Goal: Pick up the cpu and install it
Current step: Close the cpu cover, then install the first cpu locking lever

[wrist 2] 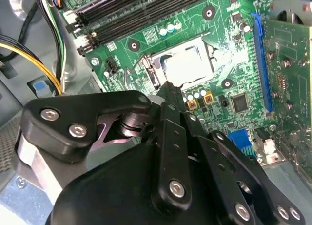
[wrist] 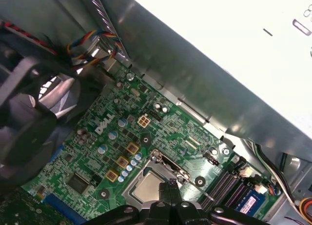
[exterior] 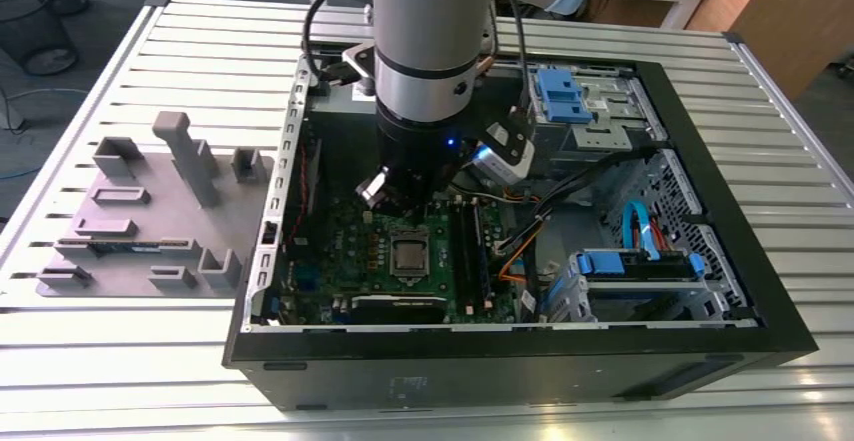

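The cpu (exterior: pixel 407 252) is a small square chip with a dull silver top. It lies flat in the socket on the green motherboard (exterior: pixel 340 261), inside the open black computer case (exterior: pixel 694 111). A metal socket frame (wrist 2: pixel 157 74) surrounds it. In both wrist views the cpu (wrist 2: pixel 187 64) (wrist: pixel 145 189) sits just beyond my fingertips. My gripper (exterior: pixel 398 206) (wrist 2: pixel 168 88) (wrist: pixel 171 185) hangs a little above the board beside the socket, its black fingers shut together with nothing between them.
Black memory slots (exterior: pixel 467 246) run beside the socket, and coloured cables (exterior: pixel 523 251) lie close by. A fan (wrist: pixel 29 122) sits near the board's edge. Blue drive bays (exterior: pixel 567 96) fill the case's far side. A grey fixture plate (exterior: pixel 147 221) stands on the slatted table at the exterior view's left.
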Controlling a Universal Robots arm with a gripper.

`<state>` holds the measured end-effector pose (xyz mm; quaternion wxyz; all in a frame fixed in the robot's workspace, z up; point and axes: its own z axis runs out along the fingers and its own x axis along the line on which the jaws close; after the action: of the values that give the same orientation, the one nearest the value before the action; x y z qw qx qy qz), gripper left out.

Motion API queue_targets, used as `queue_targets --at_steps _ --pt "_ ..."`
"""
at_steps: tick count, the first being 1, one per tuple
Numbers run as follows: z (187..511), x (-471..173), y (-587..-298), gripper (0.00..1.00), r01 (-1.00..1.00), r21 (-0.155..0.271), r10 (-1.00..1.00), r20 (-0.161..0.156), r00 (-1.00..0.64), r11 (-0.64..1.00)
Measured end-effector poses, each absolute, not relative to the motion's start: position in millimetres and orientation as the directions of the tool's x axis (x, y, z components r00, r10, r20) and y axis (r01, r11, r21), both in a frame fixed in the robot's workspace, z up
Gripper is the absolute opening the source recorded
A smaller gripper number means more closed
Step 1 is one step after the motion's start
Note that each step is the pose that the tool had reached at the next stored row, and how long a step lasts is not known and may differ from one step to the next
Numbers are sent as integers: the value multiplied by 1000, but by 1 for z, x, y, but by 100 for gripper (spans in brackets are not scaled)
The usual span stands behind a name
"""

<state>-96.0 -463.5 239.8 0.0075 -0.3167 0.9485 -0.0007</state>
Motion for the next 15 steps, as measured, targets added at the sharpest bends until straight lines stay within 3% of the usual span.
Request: queue_targets --at_steps 15 --pt "241 -98 -464 11 -601 -6 -601 -14 -799 799"
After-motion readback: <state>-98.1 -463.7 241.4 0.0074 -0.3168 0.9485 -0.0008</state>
